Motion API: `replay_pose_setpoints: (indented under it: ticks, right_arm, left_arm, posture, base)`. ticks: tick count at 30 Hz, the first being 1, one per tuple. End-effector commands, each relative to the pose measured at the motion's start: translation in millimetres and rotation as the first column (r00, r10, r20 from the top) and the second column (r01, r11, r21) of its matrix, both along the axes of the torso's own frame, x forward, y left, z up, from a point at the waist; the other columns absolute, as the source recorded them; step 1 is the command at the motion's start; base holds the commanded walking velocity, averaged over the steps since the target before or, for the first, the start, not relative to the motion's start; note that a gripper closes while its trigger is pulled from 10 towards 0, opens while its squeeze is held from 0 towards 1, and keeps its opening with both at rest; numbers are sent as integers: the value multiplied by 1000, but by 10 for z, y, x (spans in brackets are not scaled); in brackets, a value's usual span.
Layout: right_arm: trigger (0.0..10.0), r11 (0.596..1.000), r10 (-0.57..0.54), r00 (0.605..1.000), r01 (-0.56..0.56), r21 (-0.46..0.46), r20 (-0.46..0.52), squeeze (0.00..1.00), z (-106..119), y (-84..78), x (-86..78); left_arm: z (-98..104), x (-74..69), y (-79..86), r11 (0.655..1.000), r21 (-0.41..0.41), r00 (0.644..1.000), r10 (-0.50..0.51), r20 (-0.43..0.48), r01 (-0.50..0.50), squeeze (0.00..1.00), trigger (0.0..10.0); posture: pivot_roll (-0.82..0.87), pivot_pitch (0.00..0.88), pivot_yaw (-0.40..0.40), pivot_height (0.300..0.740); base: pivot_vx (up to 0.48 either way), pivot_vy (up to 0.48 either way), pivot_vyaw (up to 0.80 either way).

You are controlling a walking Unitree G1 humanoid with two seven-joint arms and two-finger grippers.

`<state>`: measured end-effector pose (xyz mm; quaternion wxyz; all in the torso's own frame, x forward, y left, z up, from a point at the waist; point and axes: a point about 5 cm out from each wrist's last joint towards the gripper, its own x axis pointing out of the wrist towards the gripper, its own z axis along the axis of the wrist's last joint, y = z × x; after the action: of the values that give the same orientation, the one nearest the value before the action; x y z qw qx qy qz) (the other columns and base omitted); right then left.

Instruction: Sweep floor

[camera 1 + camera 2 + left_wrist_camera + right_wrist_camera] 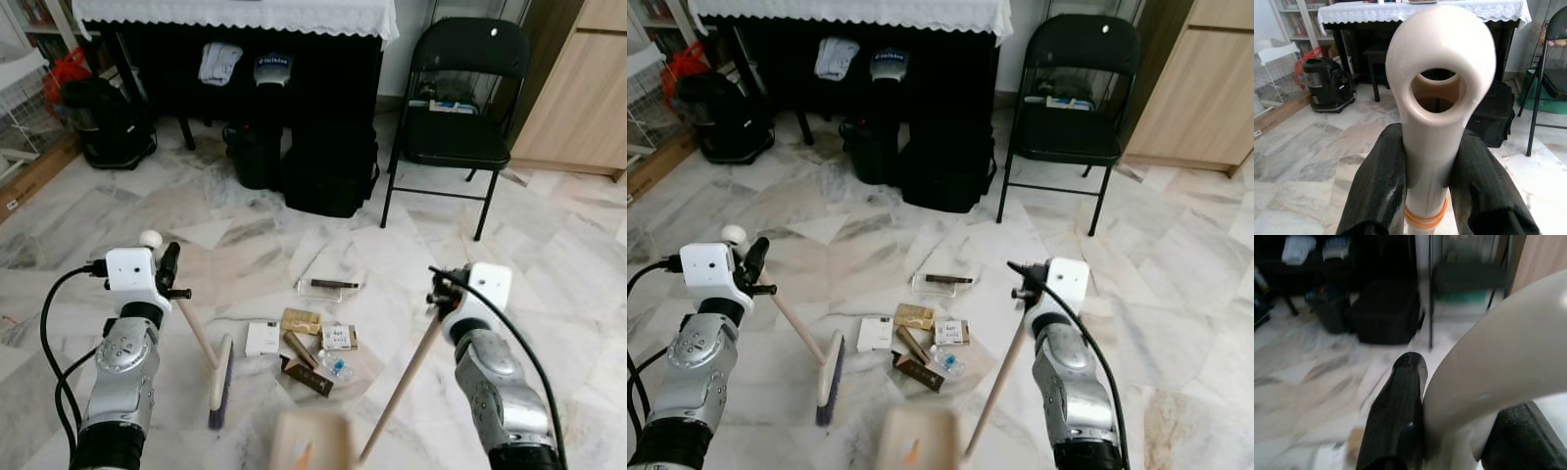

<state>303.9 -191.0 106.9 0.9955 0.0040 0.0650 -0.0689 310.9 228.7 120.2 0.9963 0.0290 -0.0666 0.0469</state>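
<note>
Gripping the broom in my closed left end effector and the dustpan handle in my closed right end effector, I judge I must next sweep the litter on the floor rightward into it.

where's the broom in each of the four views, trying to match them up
Left eye view: broom low and left of centre, its handle running up into the left gripper.
Right eye view: broom lower left, left of the litter.
Left wrist view: the handle's looped end stands central between the fingers.
Right wrist view: not in it.
Shared landmark: black folding chair.
</note>
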Motion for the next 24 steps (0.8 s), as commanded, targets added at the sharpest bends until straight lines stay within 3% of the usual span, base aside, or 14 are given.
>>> replay_pose_setpoints:
  ticks: [1, 7, 14, 24]
  right_arm:
    - [10000, 998, 10, 992, -2, -61, 122, 0, 214, 17, 19]
    - [10000, 988, 38, 986, -14, -151, 160, 0, 178, 40, -20]
    - [10000, 995, 8, 991, 6, -103, 133, 0, -43, 19, -97]
    - [10000, 994, -27, 995, 37, -101, 95, 0, -263, -62, -175]
  left_arm:
    - [85, 29, -6, 1000, 7, 999, 3, 46, -3, 0, 10000]
    - [79, 24, -11, 1000, 0, 999, 4, 47, -4, 0, 10000]
    - [76, 25, -46, 1000, -12, 999, -6, 52, 7, 0, 10000]
    - [49, 16, -79, 1000, -23, 999, -14, 48, 15, 0, 10000]
  posture:
    - [-65, 62, 6, 740]
    - [-68, 54, 4, 740]
    - [-66, 51, 4, 740]
    - [-65, 57, 5, 740]
  base:
    - [0, 0, 0]
    - [0, 0, 0]
    - [0, 0, 0]
    - [0, 0, 0]
